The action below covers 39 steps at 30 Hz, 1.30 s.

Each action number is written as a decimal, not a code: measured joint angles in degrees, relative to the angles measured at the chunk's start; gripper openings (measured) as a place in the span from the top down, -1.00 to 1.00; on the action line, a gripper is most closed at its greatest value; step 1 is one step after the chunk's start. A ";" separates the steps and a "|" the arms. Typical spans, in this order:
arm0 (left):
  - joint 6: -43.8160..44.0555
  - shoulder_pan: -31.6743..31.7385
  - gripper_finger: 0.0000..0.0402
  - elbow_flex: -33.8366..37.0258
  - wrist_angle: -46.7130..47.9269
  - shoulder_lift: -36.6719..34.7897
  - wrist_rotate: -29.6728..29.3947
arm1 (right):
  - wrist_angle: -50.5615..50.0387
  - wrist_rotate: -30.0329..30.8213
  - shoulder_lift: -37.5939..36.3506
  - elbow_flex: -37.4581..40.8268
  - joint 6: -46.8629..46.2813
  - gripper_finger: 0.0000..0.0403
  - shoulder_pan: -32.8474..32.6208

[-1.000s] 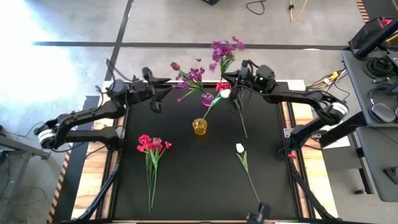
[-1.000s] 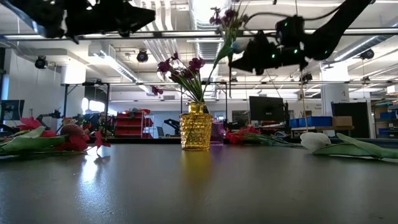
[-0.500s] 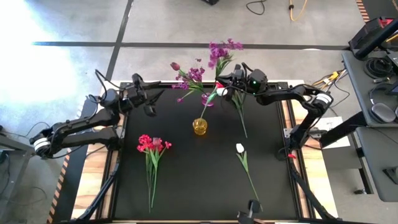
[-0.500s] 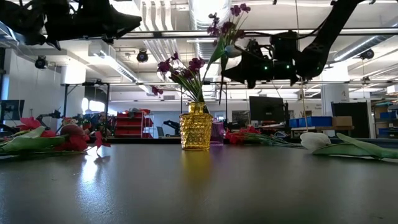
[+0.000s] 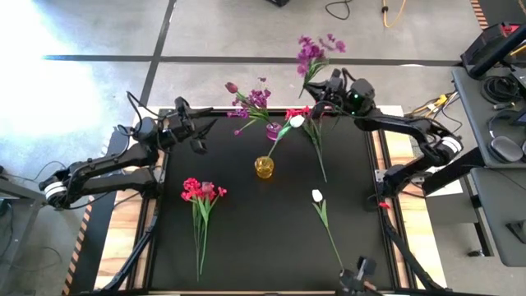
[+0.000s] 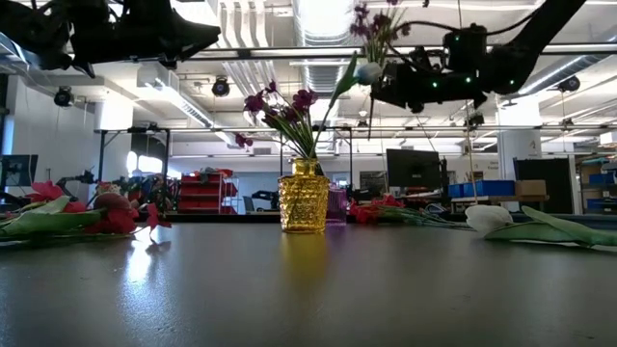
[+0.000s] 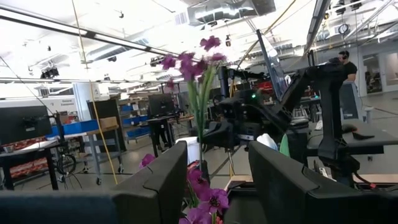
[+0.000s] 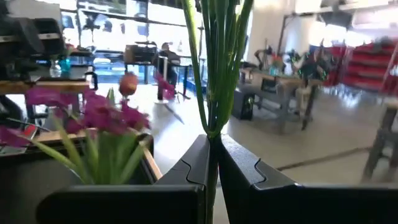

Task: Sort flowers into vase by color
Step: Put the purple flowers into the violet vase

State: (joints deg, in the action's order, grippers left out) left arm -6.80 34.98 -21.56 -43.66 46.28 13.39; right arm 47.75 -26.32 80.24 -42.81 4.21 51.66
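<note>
My right gripper (image 5: 323,90) (image 6: 382,90) is up in the air over the table's far edge, shut on a purple spray (image 5: 316,52) (image 6: 376,17). Other purple flowers (image 5: 251,99) stand in a small purple vase (image 5: 274,130). A white tulip (image 5: 296,122) leans out of the yellow vase (image 5: 264,167) (image 6: 304,202). Lying flat on the mat are a red-pink bunch (image 5: 201,193), a second red spray (image 5: 312,136) and a white tulip (image 5: 317,196). My left gripper (image 5: 200,136) (image 7: 217,168) waits open, left of the purple vase. My right gripper pinches the purple spray's bundled green stems (image 8: 211,124) between its two fingers (image 8: 186,165). The fingers come level from the table's right side and lie across the stems. The spray is lifted clear and stands nearly upright, blooms above the fingers.
The black mat (image 5: 246,238) has bare room in the middle and along its near edge. Wooden table strips (image 5: 123,238) run on both sides. A desk with gear (image 5: 501,99) stands off the table's right. Workshop shelves and a distant person show behind.
My right gripper, still shut on the purple spray, first swung toward the purple vase, then pulled back up toward the table's far right, carrying the blooms with it. My left gripper drew back slightly toward the table's left in the first half second, then held still.
</note>
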 joint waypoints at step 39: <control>0.03 -0.02 0.22 -0.04 0.22 0.28 0.02 | 18.32 -18.62 26.47 -9.27 -16.15 0.91 -4.35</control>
State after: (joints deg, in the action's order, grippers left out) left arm -6.76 34.96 -21.61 -43.44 46.57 13.41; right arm 66.07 -44.93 106.72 -52.08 -11.94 47.30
